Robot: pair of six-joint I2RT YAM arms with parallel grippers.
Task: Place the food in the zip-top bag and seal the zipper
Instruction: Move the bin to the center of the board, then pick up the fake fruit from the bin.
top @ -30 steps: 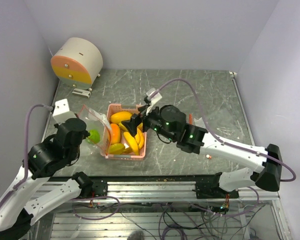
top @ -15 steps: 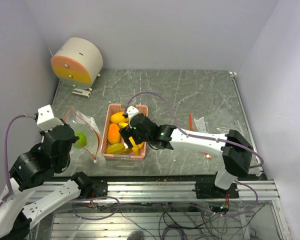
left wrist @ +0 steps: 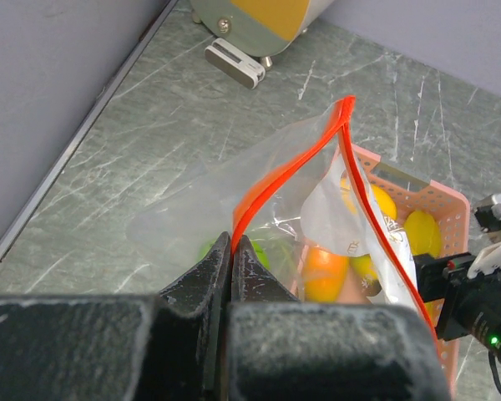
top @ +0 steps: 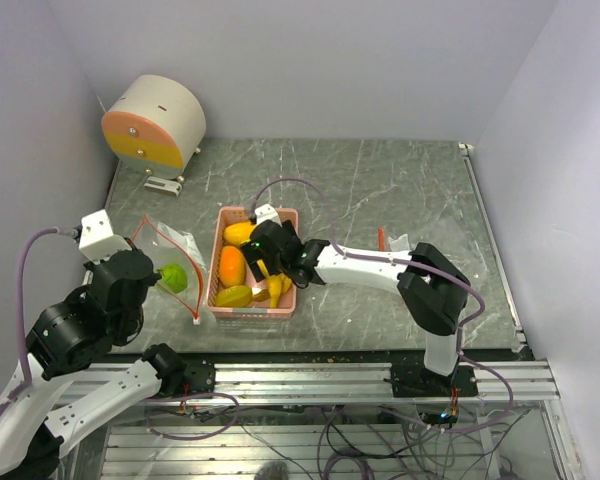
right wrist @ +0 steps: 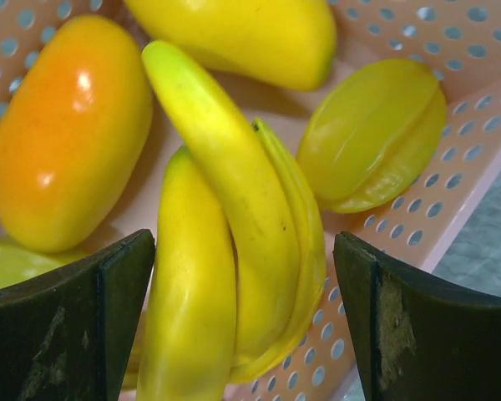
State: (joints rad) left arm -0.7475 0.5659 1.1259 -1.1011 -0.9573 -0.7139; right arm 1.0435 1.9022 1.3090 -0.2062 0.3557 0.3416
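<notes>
My left gripper (top: 145, 272) is shut on the red-orange zipper (left wrist: 271, 180) of the clear zip-top bag (top: 180, 250), holding its mouth up and open beside the pink basket (top: 280, 213). A bumpy green ball (top: 175, 278) lies inside the bag and also shows in the left wrist view (left wrist: 267, 252). My right gripper (right wrist: 242, 326) is open, low inside the basket, its fingers (right wrist: 67, 326) on either side of several yellow bananas (right wrist: 225, 225). An orange fruit (right wrist: 63, 125), a yellow mango-like piece (right wrist: 242, 33) and a yellow-green piece (right wrist: 371, 134) lie around them.
A white and orange drum (top: 152, 120) stands at the back left. Another clear zip-top bag with a red-orange zipper lies right of the basket. The perforated basket wall (right wrist: 476, 117) is close to my right finger.
My right gripper has dropped into the basket and now straddles the bananas. My left arm has pulled the bag a little to the left, away from the basket, still gripping the zipper.
</notes>
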